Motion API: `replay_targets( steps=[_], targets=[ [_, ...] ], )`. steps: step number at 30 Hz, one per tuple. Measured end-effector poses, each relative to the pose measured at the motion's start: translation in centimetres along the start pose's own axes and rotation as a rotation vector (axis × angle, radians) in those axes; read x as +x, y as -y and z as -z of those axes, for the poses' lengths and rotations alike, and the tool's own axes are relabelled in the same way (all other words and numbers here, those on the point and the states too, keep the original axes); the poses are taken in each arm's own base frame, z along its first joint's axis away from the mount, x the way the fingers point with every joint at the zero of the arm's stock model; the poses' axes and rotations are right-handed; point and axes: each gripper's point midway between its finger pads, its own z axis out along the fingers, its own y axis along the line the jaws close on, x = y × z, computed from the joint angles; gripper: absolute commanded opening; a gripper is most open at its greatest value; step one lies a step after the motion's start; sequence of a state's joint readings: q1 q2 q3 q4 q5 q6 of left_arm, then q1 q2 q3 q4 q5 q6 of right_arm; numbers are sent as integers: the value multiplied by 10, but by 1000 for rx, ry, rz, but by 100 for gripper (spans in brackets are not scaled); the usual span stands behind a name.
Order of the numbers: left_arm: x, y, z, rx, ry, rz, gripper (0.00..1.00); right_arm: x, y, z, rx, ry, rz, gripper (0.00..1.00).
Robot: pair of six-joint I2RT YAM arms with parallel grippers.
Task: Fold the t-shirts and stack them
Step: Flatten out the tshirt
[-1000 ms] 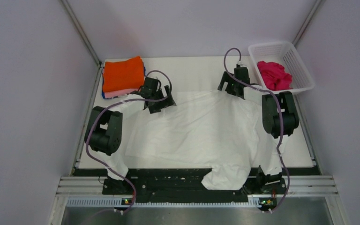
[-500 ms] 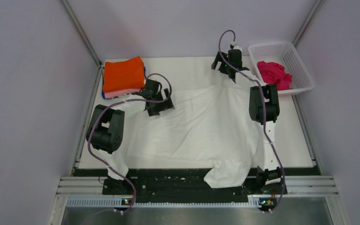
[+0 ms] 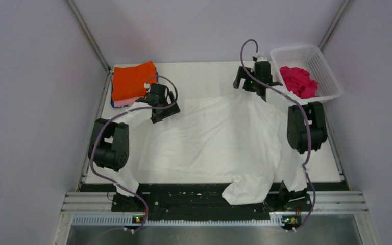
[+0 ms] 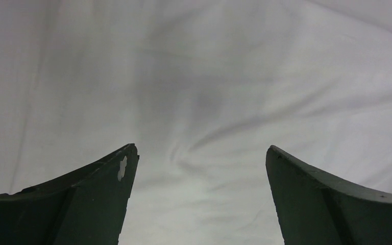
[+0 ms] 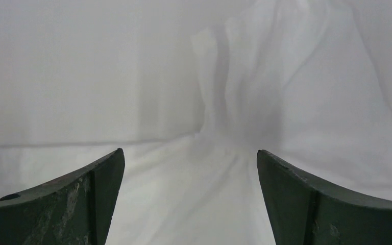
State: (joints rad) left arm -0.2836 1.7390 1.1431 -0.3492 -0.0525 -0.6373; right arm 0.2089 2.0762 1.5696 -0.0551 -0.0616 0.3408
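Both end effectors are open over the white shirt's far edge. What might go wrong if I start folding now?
1. The white cloth t-shirt droops over the near edge of the white table onto the black rail; pulling may snag it.
2. The left end effector sits close to the folded stack topped by an orange shirt; a swing could knock it.
3. Creases cross the shirt; folding may set them.

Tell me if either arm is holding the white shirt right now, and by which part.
Nothing is held. The left gripper and right gripper both have their jaws wide open over the white shirt, with no cloth pinched between them.
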Motion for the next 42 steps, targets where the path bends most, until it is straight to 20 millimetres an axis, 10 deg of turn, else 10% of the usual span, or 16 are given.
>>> replay_targets(
  steps=[7, 16, 23, 34, 42],
  targets=[
    [-31, -32, -5, -64, 57, 100, 85, 67, -33, 96, -58, -40, 1, 99],
    [-60, -32, -33, -87, 95, 133, 62, 178, -17, 124, -69, -238, -96, 99],
    [-67, -49, -48, -134, 93, 158, 53, 180, -20, 126, -88, -236, -118, 99],
    [-87, -38, -70, -114, 100, 145, 8, 180, -18, 126, -79, -234, -119, 99],
    [-94, -23, -66, -57, 87, 157, 6, 180, -15, 125, -62, -229, -117, 99]
  ],
)
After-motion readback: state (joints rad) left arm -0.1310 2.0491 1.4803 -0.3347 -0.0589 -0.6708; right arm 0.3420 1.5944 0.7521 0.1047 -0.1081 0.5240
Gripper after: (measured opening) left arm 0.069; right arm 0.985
